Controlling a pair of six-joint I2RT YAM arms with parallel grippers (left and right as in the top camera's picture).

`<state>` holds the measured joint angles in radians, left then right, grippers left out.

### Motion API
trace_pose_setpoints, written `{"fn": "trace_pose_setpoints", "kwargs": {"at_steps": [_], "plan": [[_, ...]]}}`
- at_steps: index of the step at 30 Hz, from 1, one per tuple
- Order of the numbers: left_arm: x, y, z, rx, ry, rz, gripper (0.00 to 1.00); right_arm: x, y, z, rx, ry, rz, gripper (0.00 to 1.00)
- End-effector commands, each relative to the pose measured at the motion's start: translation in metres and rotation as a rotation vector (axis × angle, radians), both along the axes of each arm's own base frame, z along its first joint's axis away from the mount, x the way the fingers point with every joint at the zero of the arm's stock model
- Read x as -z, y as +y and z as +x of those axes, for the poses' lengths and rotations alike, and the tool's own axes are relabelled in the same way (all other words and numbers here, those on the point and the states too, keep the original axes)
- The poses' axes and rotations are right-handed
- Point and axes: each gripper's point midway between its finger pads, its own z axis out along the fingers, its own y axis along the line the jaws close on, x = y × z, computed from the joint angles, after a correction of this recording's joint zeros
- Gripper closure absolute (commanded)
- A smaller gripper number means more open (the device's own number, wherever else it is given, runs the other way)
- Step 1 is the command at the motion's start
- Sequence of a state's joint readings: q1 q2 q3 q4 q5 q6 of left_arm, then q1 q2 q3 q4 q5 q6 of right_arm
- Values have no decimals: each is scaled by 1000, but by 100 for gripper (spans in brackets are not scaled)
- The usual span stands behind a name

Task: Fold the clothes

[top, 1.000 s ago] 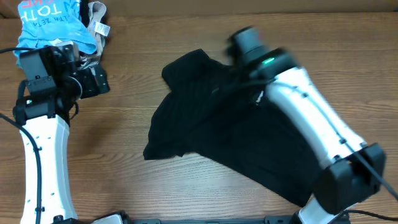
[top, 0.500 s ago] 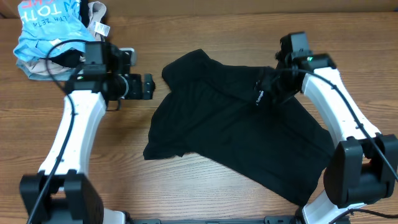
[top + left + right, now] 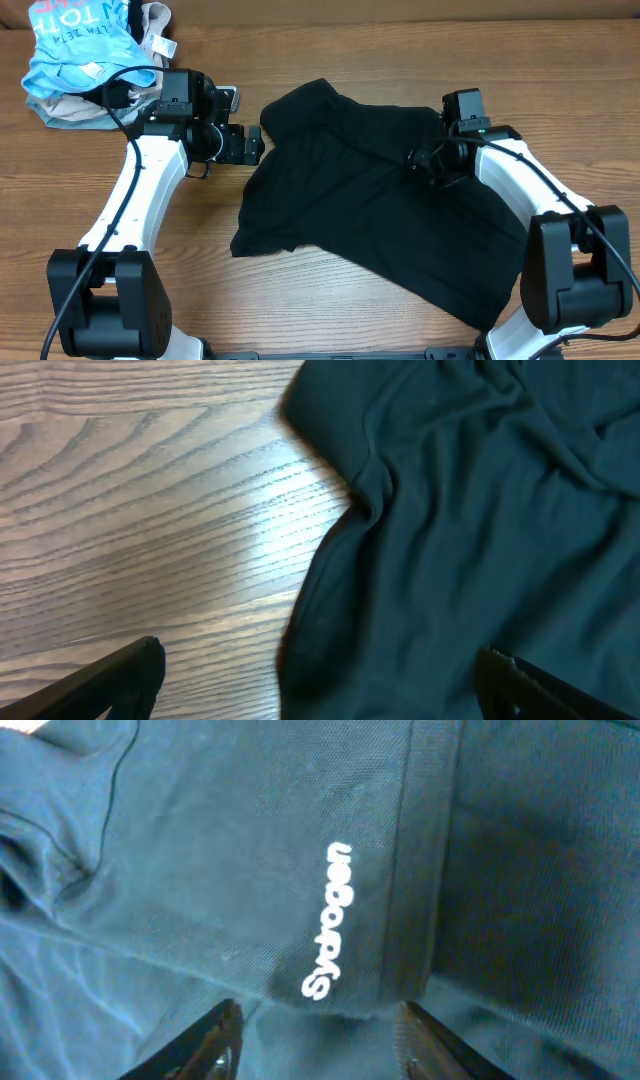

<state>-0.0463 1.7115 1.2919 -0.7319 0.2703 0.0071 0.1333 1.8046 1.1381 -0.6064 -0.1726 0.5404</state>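
Observation:
The black T-shirt [image 3: 370, 210] lies crumpled in the middle of the wooden table [image 3: 180, 250]. My left gripper [image 3: 254, 146] hovers at its upper left edge, open wide. In the left wrist view the shirt's edge [image 3: 480, 510] runs between the two fingers of the left gripper [image 3: 320, 680], half over bare wood. My right gripper [image 3: 420, 165] is down on the shirt's upper right part. In the right wrist view the white logo [image 3: 328, 920] sits on a folded hem of the shirt [image 3: 200, 840]. Just below it, the right gripper [image 3: 318, 1042] has its fingers apart with fabric between them.
A light-blue garment with white lettering [image 3: 75, 40] and a beige garment [image 3: 150, 30] are heaped at the back left corner, behind my left arm. Bare wood shows to the left of the shirt and along the front edge.
My left arm has swung right, up to the shirt's left edge. My right gripper has dropped onto the fabric by the logo and its jaws have narrowed.

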Motion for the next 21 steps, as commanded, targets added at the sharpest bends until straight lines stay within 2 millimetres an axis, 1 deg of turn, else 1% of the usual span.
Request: {"fn": "trace_pose_setpoints", "kwargs": {"at_steps": [1,5,8,13,16,21], "plan": [[2,-5,-1,35,-2,-1,0,7,-7,-7,47,20,-30,50],[2,-6,0,34,-4,-1,0,10,-10,-11,50,36,-44,50],[2,-5,-1,34,-3,-1,0,11,-12,-10,55,32,-57,50],[2,-5,-1,35,-3,-1,0,20,-13,-11,55,51,-63,53],[2,-5,-1,34,-3,-1,0,22,-14,-12,57,58,-72,57],[2,-3,0,28,-5,13,0,21,-14,-11,57,54,-70,74]]}}
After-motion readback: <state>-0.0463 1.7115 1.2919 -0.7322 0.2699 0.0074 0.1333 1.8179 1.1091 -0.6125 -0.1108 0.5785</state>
